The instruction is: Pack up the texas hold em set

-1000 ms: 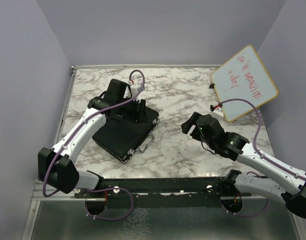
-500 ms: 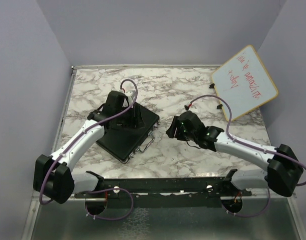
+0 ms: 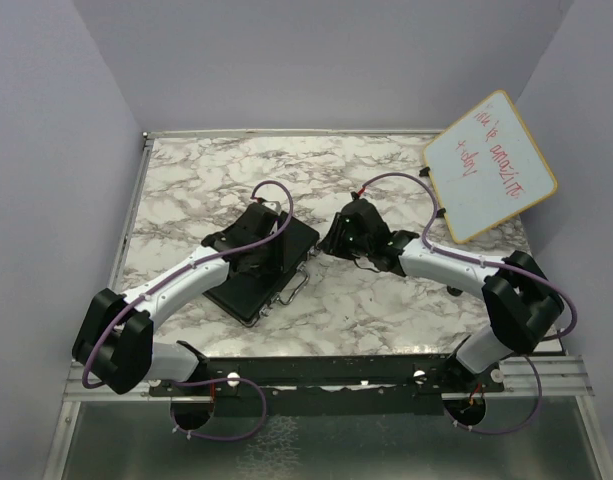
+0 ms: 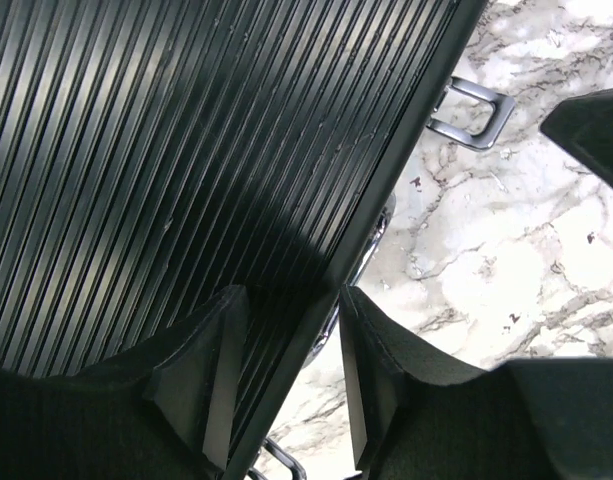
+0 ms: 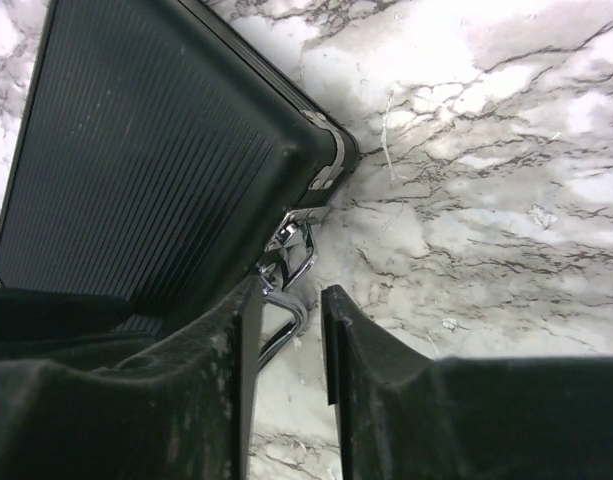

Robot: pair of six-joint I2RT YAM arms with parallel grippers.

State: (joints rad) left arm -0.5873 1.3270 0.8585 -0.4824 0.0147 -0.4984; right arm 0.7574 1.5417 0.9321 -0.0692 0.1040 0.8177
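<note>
Black case (image 3: pixel 291 245) lies closed on marble table (image 3: pixel 386 300). Left gripper (image 4: pixel 289 320) closing — jaws apart over the lid's front edge. Right gripper (image 5: pixel 286 295) is near the silver latch — grip cannot be confirmed.

The only writing I can see is on the whiteboard (image 3: pixel 489 165), which stands tilted at the upper right of the overhead view. It carries about three short lines of red handwritten marker, running slantwise along with the board. The letters are too small and skewed for me to read with any certainty. The lowest line looks to begin with a plus sign followed by a short word. From my two wrist cameras, nothing legible shows.
</note>
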